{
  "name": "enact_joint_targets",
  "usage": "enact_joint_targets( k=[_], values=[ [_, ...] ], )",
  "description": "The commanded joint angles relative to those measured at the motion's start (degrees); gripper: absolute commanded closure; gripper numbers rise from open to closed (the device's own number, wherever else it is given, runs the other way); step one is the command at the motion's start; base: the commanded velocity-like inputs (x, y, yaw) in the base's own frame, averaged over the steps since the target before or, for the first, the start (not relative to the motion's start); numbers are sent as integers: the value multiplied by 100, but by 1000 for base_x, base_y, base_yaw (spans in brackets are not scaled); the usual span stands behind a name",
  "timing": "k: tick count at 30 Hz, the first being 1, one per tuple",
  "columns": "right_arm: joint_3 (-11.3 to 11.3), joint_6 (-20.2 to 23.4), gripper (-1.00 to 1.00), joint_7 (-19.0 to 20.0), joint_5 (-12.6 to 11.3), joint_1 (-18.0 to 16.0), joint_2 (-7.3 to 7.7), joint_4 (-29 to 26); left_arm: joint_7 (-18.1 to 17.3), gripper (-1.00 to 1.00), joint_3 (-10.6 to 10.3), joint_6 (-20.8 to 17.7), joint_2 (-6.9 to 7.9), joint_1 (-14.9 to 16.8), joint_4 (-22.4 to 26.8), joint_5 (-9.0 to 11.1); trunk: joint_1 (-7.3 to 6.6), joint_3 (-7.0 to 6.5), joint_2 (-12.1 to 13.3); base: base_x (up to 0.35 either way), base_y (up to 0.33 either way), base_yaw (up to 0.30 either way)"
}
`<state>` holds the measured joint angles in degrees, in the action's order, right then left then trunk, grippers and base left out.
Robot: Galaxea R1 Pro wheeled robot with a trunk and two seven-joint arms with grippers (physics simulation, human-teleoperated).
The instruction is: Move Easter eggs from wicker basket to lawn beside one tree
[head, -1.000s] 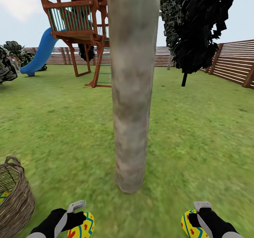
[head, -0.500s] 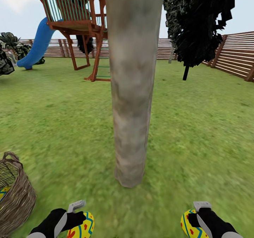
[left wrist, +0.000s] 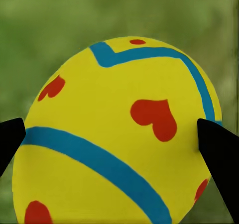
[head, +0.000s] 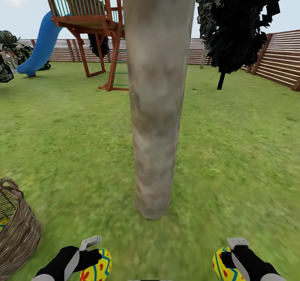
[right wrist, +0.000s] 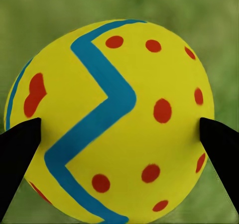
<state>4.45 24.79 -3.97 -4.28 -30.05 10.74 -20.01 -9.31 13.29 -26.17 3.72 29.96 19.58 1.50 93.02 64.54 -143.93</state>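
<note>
Tree trunk [head: 155, 106] ahead; each tool grips egg; basket [head: 16, 227] left.

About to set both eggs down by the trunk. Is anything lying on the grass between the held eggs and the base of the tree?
Nothing visible does. Bare lawn lies between the left egg, the right egg and the tree. The wicker basket sits off left.

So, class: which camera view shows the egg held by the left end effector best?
The left wrist view: the egg sits large between the dark fingertips, its blue bands and red marks clear. The head view catches part of it at the frame's lower edge. The right wrist view shows another egg.
</note>
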Motion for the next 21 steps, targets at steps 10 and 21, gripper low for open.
enact_joint_targets(
  k=[10,21],
  values=[
    [47,26,100,-33,-43,-1,-1,-11,-18,100,34,-22,-11,1,7,16,2,5,-2,192,26,0],
    [47,26,100,-33,-38,-1,-23,-11,-18,100,37,-29,-12,1,1,8,28,227,-15,0,0,0]
  ],
)
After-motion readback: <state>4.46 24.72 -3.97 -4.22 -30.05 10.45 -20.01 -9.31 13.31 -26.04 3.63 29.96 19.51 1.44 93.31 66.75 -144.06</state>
